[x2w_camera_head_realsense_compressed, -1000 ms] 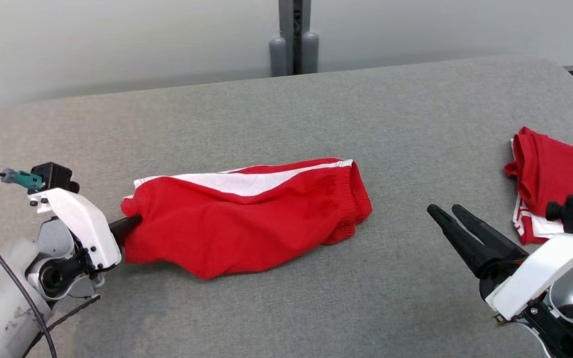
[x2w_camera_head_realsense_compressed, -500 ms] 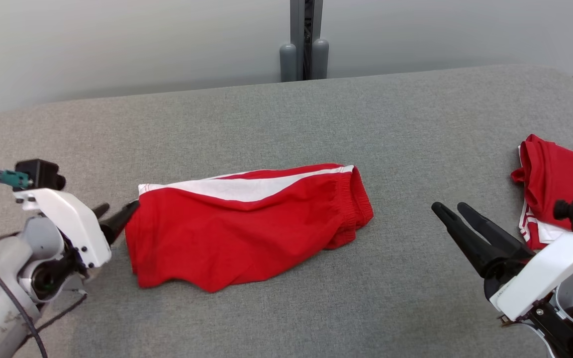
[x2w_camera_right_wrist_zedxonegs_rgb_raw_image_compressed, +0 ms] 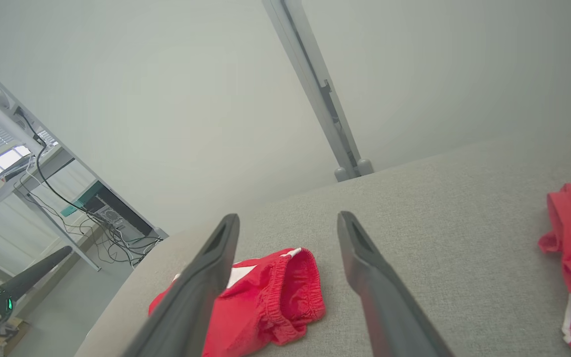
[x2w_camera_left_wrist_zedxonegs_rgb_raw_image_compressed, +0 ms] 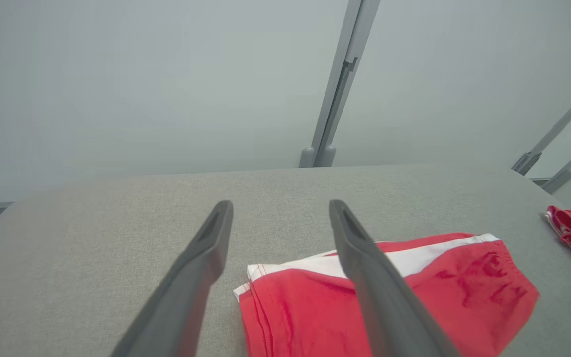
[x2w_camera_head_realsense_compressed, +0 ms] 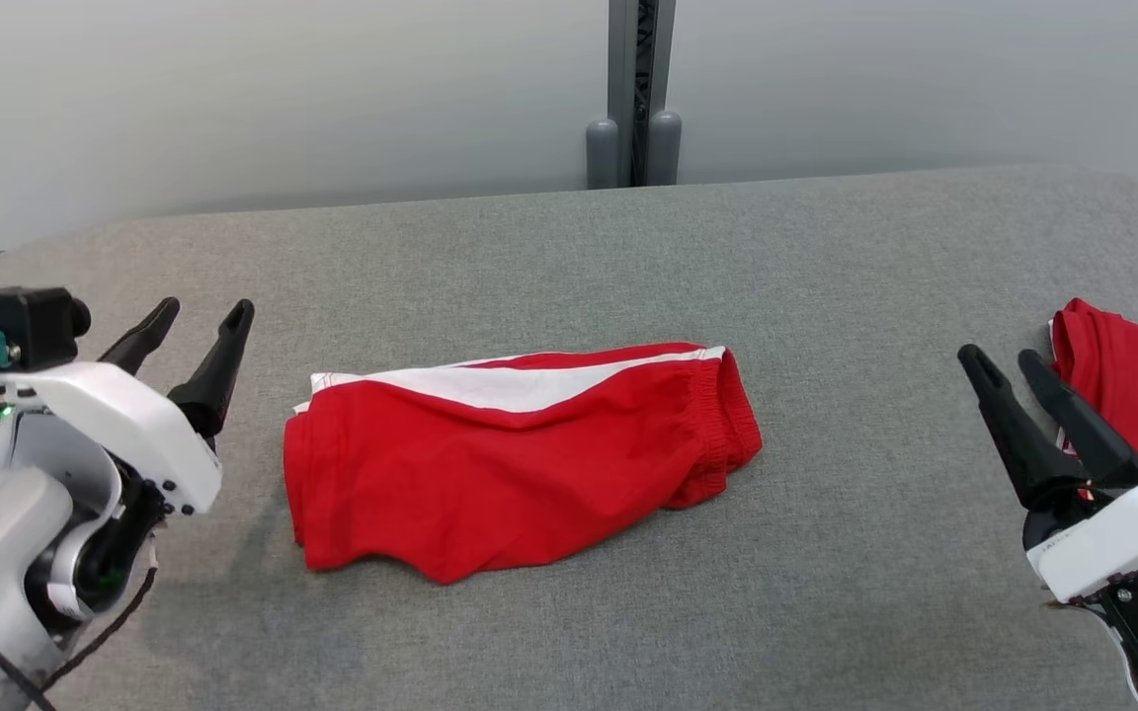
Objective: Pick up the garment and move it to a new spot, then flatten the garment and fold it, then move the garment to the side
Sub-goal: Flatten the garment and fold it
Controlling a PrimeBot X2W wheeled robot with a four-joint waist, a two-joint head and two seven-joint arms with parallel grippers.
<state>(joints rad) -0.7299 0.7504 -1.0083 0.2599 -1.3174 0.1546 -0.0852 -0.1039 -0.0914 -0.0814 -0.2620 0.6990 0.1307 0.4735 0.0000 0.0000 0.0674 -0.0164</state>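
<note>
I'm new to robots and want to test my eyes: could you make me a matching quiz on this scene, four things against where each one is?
Things:
1 red shorts with white stripe
2 second red garment
3 left gripper
4 grey post

Places:
A behind the table's far edge
B lying in the middle of the grey table
C open, off the shorts' left end, touching nothing
D at the table's right edge

Pairs: 1-B; 2-D; 3-C; 4-A.

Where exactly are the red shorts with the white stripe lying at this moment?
In the head view the red shorts lie near the middle of the grey table, between the left gripper and the right gripper, touching neither.
</note>
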